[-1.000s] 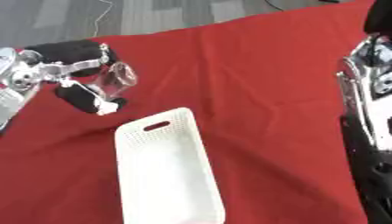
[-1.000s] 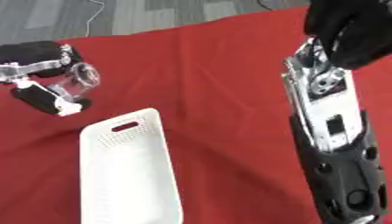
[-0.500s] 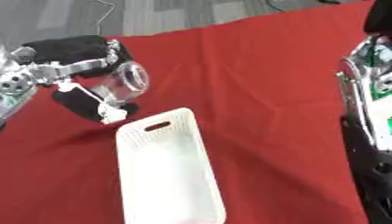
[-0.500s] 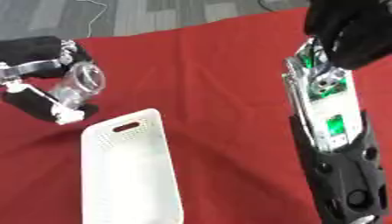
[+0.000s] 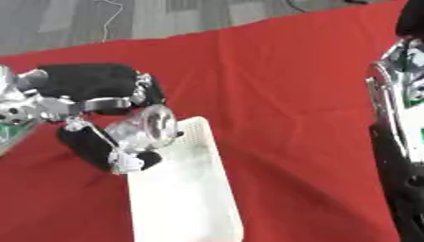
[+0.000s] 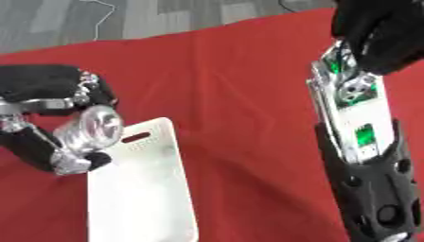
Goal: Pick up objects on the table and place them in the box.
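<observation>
My left hand (image 5: pixel 91 101) is curled round a clear glass cup (image 5: pixel 147 128), held on its side with the mouth facing the camera. The cup hangs over the far-left corner of the white box (image 5: pixel 186 198), a long shallow tray with a slot handle (image 6: pixel 136 138) at its far end. The box lies on the red cloth (image 5: pixel 281 85) and looks bare inside. My right arm (image 6: pixel 364 156) stands upright along the right edge; its black hand shows at the top right.
The red cloth covers the table, with grey floor (image 5: pixel 99 19) beyond its far edge. Open cloth lies between the box and the right arm.
The left hand has carried the cup to the right and nearer, from left of the box to over its top corner. The camera has not shifted.
</observation>
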You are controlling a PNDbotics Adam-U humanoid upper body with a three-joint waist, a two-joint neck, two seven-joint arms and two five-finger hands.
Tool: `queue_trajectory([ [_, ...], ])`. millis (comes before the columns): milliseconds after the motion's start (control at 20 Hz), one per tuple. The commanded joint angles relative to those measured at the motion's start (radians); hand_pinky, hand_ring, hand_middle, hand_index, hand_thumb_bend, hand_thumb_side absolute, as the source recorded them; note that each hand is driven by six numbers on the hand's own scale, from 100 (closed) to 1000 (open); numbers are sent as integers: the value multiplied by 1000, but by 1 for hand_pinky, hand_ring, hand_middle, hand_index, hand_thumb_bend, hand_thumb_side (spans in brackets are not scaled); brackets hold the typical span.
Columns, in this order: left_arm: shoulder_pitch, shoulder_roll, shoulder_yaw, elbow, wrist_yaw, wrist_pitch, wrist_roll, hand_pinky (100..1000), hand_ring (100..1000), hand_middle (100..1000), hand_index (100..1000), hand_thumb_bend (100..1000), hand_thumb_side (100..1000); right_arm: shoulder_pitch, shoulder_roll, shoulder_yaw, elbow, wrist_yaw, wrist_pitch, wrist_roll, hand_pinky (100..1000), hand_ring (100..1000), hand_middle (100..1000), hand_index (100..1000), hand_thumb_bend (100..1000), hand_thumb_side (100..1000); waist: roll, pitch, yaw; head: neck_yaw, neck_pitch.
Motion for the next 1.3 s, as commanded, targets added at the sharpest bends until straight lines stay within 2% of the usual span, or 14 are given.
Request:
queue_trajectory([
  [50, 5, 31, -27, -16, 38, -1, -35, 100, 100, 100, 133, 100, 358, -7, -4, -6, -10, 7, 0, -9, 374, 399, 370, 403, 100, 995, -1, -22, -2, 12, 0],
  [150, 11, 25, -50, -16, 80, 3, -48, 100, 100, 100, 145, 100, 378, -7, -4, -5, -10, 8, 1, -9, 374, 399, 370, 403, 100, 995, -2, -22, -2, 13, 0],
  [250, 7, 18, -66, -16, 127, -6, -44, 100, 100, 100, 196, 100, 411, -7, -4, -4, -10, 9, 1, -10, 373, 399, 370, 403, 100, 995, -3, -22, -3, 14, 0],
  [300, 5, 19, -69, -16, 141, -9, -42, 100, 100, 122, 334, 100, 358, -7, -4, -4, -10, 9, 2, -10, 373, 399, 370, 403, 100, 995, -3, -22, -3, 14, 0],
  [350, 3, 15, -75, -16, 157, -17, -41, 259, 278, 391, 581, 100, 593, -7, -4, -4, -10, 9, 2, -9, 373, 399, 370, 403, 100, 995, -3, -22, -3, 16, 0],
  [400, -1, 14, -80, -16, 165, -26, -44, 376, 413, 525, 700, 100, 705, -7, -4, -3, -10, 9, 2, -9, 373, 399, 370, 403, 100, 995, -2, -23, -3, 16, 0],
  [450, -6, 14, -81, -16, 163, -34, -52, 535, 570, 718, 821, 100, 808, -7, -4, -3, -10, 9, 2, -9, 373, 399, 370, 403, 100, 995, -2, -23, -3, 17, 0],
  [500, -9, 13, -78, -16, 155, -44, -55, 605, 631, 778, 858, 100, 870, -7, -4, -3, -10, 9, 2, -9, 374, 399, 370, 403, 100, 995, -2, -24, -3, 17, 0],
  [600, -12, 10, -69, -16, 133, -69, -38, 717, 741, 865, 910, 237, 923, -7, -3, -4, -10, 10, 2, -9, 374, 399, 370, 403, 100, 994, -2, -24, -2, 16, 0],
  [700, -11, 9, -64, -16, 107, -96, -9, 773, 791, 903, 946, 355, 944, -7, -3, -3, -10, 10, 1, -9, 374, 399, 370, 403, 100, 995, -2, -24, -2, 14, 0],
  [950, -2, 5, -64, -16, 60, -127, 63, 914, 887, 941, 987, 516, 963, -8, -3, -3, -10, 10, 1, -8, 374, 399, 370, 403, 100, 996, -2, -23, -3, 13, 0],
  [1050, 2, 6, -66, -16, 49, -128, 76, 962, 916, 958, 995, 523, 979, -8, -2, -4, -10, 11, 1, -8, 374, 399, 370, 403, 100, 996, -2, -23, -4, 13, 0],
  [1200, 12, 1, -55, -16, 47, -123, 108, 968, 915, 963, 997, 459, 1000, -8, -1, -4, -10, 11, 1, -9, 374, 399, 370, 403, 100, 996, -2, -24, -3, 13, 0],
  [1300, 25, -14, -23, -16, 54, -112, 163, 952, 894, 958, 993, 405, 992, -8, -1, -7, -10, 13, 1, -11, 375, 399, 371, 403, 100, 995, -3, -24, 0, 10, 0],
])
